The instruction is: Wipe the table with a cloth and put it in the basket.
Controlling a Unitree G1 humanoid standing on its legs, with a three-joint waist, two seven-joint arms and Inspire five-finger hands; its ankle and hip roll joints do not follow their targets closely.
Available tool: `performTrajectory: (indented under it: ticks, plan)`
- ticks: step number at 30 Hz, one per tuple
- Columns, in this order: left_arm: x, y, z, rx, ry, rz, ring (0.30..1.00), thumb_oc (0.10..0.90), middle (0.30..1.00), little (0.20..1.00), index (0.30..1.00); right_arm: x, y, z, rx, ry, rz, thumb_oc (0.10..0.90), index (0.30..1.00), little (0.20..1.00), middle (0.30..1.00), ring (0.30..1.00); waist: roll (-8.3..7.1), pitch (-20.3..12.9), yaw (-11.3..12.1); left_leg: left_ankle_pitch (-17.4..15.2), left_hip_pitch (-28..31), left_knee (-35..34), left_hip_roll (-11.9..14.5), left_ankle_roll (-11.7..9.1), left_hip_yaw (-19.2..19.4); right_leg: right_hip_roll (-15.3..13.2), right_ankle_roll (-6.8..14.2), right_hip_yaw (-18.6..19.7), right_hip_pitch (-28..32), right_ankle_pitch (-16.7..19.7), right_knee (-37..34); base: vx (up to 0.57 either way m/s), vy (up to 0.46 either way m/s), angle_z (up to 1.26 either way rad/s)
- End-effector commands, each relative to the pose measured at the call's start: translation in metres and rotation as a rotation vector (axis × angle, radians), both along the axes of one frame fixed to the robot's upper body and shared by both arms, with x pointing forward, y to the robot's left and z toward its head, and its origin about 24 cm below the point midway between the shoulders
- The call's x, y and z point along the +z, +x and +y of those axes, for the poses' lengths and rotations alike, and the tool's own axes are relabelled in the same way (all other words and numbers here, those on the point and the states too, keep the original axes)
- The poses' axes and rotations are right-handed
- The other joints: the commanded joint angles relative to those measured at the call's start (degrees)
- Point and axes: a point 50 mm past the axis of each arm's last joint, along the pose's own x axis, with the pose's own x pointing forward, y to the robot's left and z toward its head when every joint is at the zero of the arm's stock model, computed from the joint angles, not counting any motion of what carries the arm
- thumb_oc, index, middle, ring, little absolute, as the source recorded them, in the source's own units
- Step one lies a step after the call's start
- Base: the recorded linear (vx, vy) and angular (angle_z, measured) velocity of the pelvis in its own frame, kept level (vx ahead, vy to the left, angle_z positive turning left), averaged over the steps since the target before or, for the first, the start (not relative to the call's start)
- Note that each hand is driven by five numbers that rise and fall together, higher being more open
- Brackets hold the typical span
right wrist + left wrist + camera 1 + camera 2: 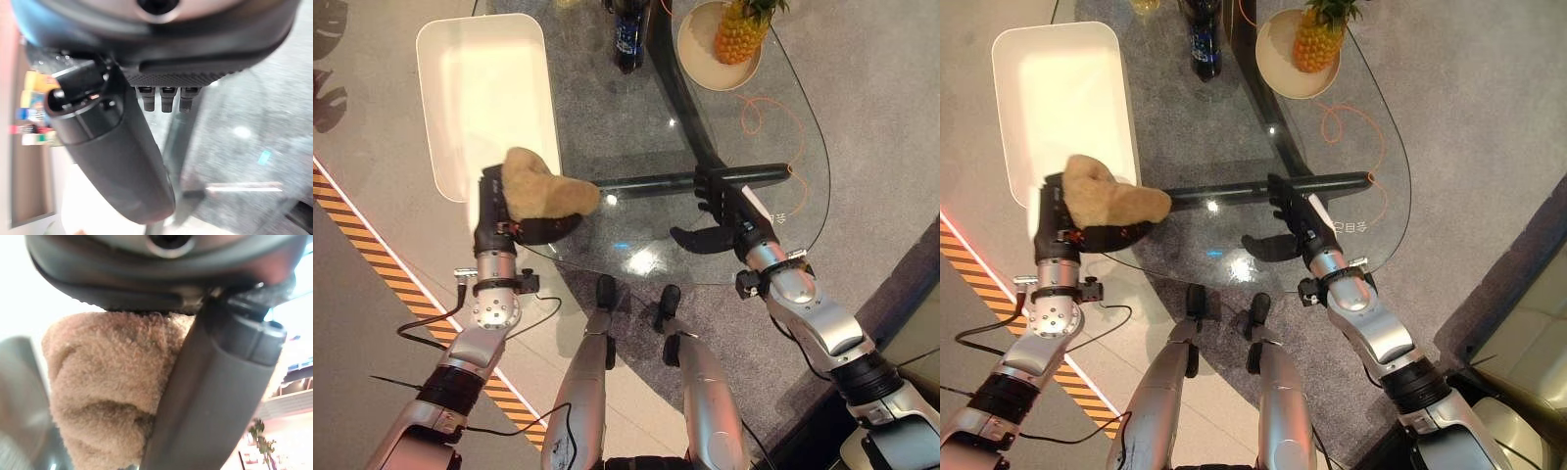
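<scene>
Currently:
cloth (546, 186): tan, fuzzy, bunched, clutched by left hand (499, 211) at glass table (783, 117) edge
basket (484, 93): white, oblong, on table
right hand (729, 201): fingers straight, over glass

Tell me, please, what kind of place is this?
Probably an indoor demo or showroom area, not a real home. A glass table holds a pineapple in a bowl and a dark bottle, and striped hazard tape marks the floor.

text: none legible | bottle (627, 37) label: unreadable | signs: none
</scene>
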Motion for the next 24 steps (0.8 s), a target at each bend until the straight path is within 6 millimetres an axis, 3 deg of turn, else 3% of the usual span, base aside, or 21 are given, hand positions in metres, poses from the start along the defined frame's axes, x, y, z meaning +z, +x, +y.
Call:
performTrajectory:
  ticks: [1, 6, 13, 24]
  plan:
    - [0.069, -0.013, -0.01, -0.031, 0.014, -0.375, 0.3, 0.1, 0.3, 0.2, 0.3, 0.011, -0.005, 0.011, 0.082, 0.041, -0.029, 0.8, 0.9, 0.9, 0.9, 0.9, 1.27, -1.3, 1.1, -8.4, 1.2, 6.4, -0.4, -0.2, 1.7, 0.9, 1.9, 1.3, 0.5, -0.4, 0.1, 0.01, 0.084, 0.0]
    - [0.079, -0.012, 0.001, 0.054, 0.005, -0.406, 0.3, 0.1, 0.3, 0.2, 0.3, -0.014, -0.009, 0.016, 0.128, -0.047, 0.103, 0.8, 0.9, 0.9, 0.9, 0.9, 1.7, -1.3, 1.0, -8.3, 0.4, 7.1, -0.4, -0.4, 2.1, 0.5, 1.6, 1.7, -0.2, -0.5, 0.3, 0.01, 0.088, 0.02]
    - [0.088, -0.003, 0.021, 0.196, -0.097, -0.432, 0.3, 0.1, 0.3, 0.2, 0.3, -0.03, -0.008, 0.023, 0.178, -0.116, 0.207, 0.8, 0.9, 0.9, 0.9, 0.9, 1.64, -1.3, 0.5, -8.5, -2.2, 9.1, -0.4, -0.4, 2.5, 0.6, 1.3, 2.7, -2.7, -0.5, 1.4, 0.02, 0.094, 0.0]
    - [0.134, 0.014, 0.054, 0.465, -0.096, -0.478, 0.3, 0.1, 0.3, 0.2, 0.3, -0.056, -0.01, 0.032, 0.247, -0.196, 0.356, 0.8, 0.9, 0.9, 0.9, 0.9, 0.48, -1.3, -1.0, -9.7, -7.1, 12.2, 0.1, -0.1, 3.5, 1.3, 1.5, 4.6, -7.1, 0.5, 2.0, 0.02, 0.078, -0.02]
